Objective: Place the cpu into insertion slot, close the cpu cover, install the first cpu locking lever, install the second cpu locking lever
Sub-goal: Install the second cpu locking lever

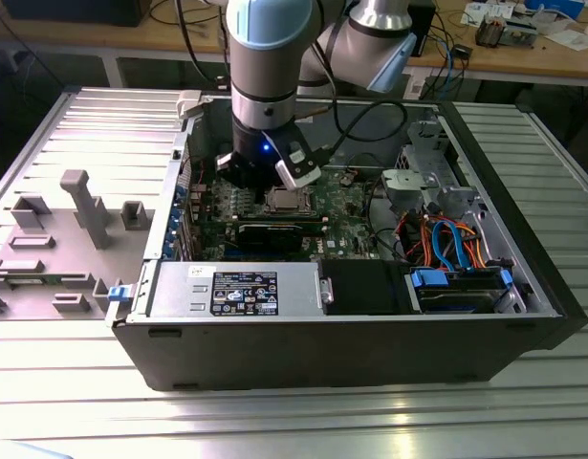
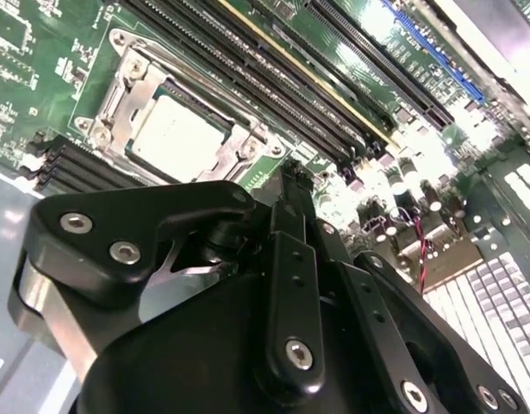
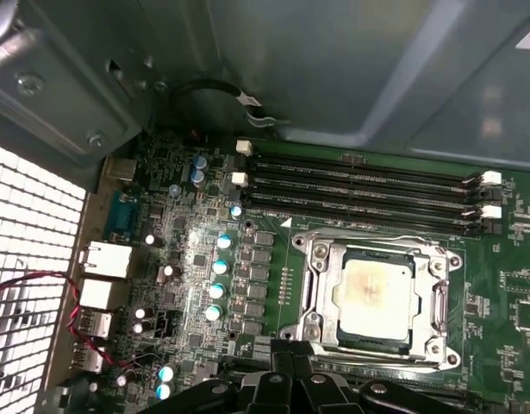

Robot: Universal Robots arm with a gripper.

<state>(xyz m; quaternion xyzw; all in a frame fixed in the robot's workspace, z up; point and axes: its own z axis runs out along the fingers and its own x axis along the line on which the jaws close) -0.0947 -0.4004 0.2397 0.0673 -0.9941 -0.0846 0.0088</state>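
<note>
Dull silver-grey cpu seated flat in insertion slot on green board, framed by thin silver cpu cover lying closed around it. Black pincer just beside the socket, fingers pressed together, grasping nothing. All inside open computer case on worktop.

The cpu has a dull silver-grey top with a faint yellowish blotch, framed by the shiny silver cpu cover on a green circuit board. The gripper is matte black with silver screws. Beside them run long black memory slots with white end clips.
</note>
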